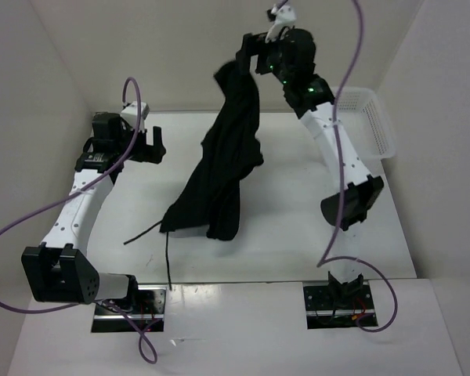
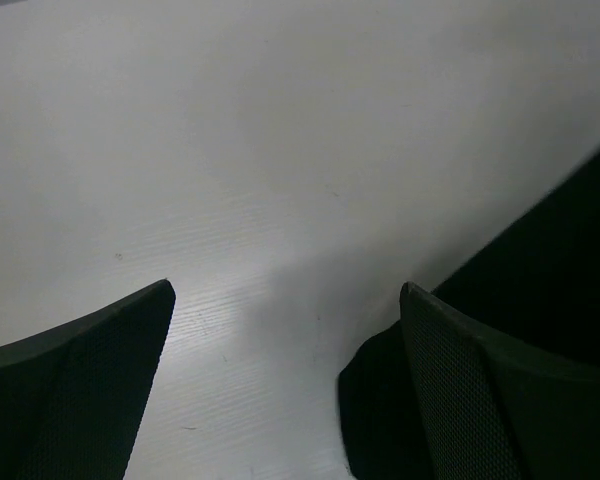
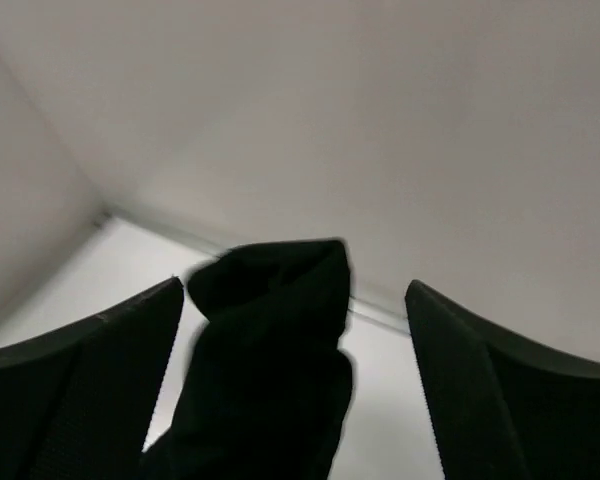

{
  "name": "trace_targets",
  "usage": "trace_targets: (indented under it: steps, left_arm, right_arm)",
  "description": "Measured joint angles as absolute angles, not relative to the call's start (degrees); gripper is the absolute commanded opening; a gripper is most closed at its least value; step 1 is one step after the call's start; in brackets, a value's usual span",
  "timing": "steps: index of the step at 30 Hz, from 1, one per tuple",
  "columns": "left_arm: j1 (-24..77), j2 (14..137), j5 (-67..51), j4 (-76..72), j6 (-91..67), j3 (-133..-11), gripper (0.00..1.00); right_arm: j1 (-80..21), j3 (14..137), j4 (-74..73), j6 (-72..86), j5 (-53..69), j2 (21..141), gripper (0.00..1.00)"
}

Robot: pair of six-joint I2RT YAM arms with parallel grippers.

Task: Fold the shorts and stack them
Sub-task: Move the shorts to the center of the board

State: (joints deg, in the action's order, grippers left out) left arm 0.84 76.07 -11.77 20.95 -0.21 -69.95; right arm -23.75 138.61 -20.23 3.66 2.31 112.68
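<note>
White-walled booth, white bench (image 1: pixel 298 227).

Top view: right claw (image 1: pixel 251 53) is high over the far edge, about mid-bench. Shorts (image 1: pixel 219 172), just let go, fall from it in a long black drape. Their lower end is bunched on the bench near the middle, and the drawstring (image 1: pixel 168 262) trails toward the near edge. My guess is they were flung and let go to let the cloth fall open and show an edge before folding. Left claw (image 1: pixel 147 145) is well above the bench by the left edge, jaws apart and empty, just left of the drape, likely waiting to take a free corner. Basket (image 1: pixel 372 117) sits at the far right corner, apart from everything.

Left wrist: left claw (image 2: pixel 287 290) is spread wide over bare bench. Shorts (image 2: pixel 540 260) show dark beside and behind its right finger. I cannot tell if they touch it.

Right wrist: right claw (image 3: pixel 295 285) also has its jaws wide apart. A wad of shorts (image 3: pixel 270 330) sits between them, against the left-hand finger (image 3: pixel 100 370) and clear of the other. It looks just let go, not pinched. Risk: the cloth could slip off.
</note>
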Motion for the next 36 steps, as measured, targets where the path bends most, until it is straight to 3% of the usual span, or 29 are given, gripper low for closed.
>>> trace_targets:
  steps: [4,7,10,14,18,21,28,32,36]
  left_arm:
    - [1.0,76.0,-11.9,21.0,-0.2,-69.8,1.0]
    - [1.1,75.3,-12.1,21.0,-0.2,-68.4,1.0]
    - [1.3,73.2,-12.1,21.3,-0.2,-64.6,1.0]
    - [2.2,69.6,-11.3,22.5,-0.2,-57.0,1.0]
    - [4.1,68.3,-8.5,24.4,-0.2,-48.1,1.0]
    - [6.1,68.4,-7.7,27.5,-0.2,-43.5,1.0]
    - [13.2,69.9,-4.1,26.0,-0.2,-38.6,1.0]
    - [16.8,71.7,-0.9,22.0,-0.3,-34.4,0.9]
    - [17.0,72.0,0.8,19.6,-0.5,-32.3,0.69]
  right_arm:
    - [-23.7,139.2,-24.2,1.8,1.6,122.7,1.0]
    - [-23.7,134.7,-27.8,1.2,1.7,123.7,1.0]
    - [-23.7,120.1,-29.3,-1.6,5.4,115.5,0.98]
    - [-26.1,95.8,-31.8,-8.1,9.3,98.6,0.88]
    - [-35.4,82.5,-33.6,-13.4,13.0,89.9,0.85]
    - [-43.3,78.6,-34.1,-16.7,15.5,90.7,0.91]
    - [-55.9,70.0,-32.8,-22.6,14.6,93.6,0.91]
    - [-56.4,69.5,-30.3,-24.4,13.9,96.1,0.91]
    - [-58.3,68.6,-26.6,-24.5,12.2,97.2,0.85]
